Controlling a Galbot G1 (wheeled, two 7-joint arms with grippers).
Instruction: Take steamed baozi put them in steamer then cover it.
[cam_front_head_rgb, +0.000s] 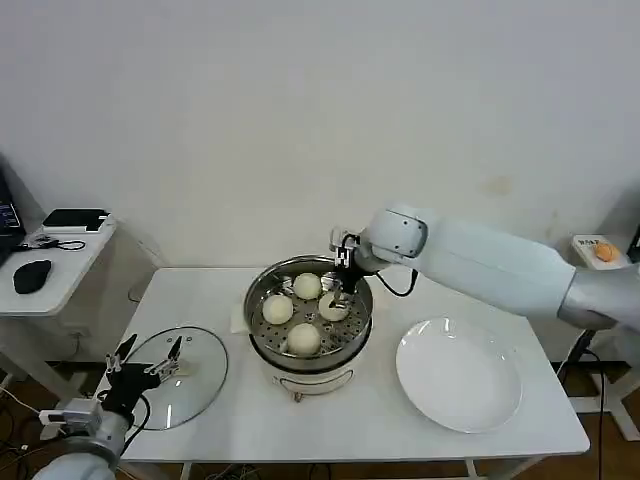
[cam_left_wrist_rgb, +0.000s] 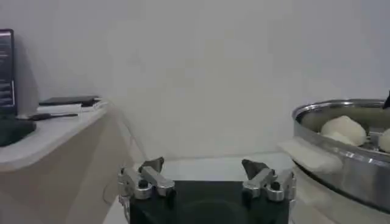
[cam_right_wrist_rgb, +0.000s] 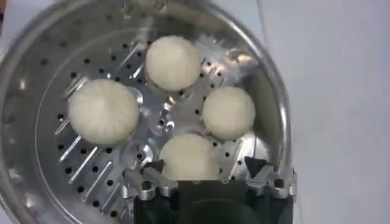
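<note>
We see the steamer (cam_front_head_rgb: 309, 322) at the middle of the white table (cam_front_head_rgb: 370, 420), with all four steamed baozi (cam_right_wrist_rgb: 173, 62) sitting apart from one another on its perforated tray (cam_right_wrist_rgb: 91, 164). The right gripper (cam_front_head_rgb: 340, 292) hangs over the inside of the steamer, its fingers (cam_right_wrist_rgb: 149, 181) spread wide on either side of the nearest bun and, as far as we can tell, not pressing it. The glass lid (cam_front_head_rgb: 180, 375) lies flat to the steamer's left, where the left gripper (cam_front_head_rgb: 148, 360) hovers with its jaws wide. A white plate (cam_front_head_rgb: 460, 375) sits to the steamer's right.
</note>
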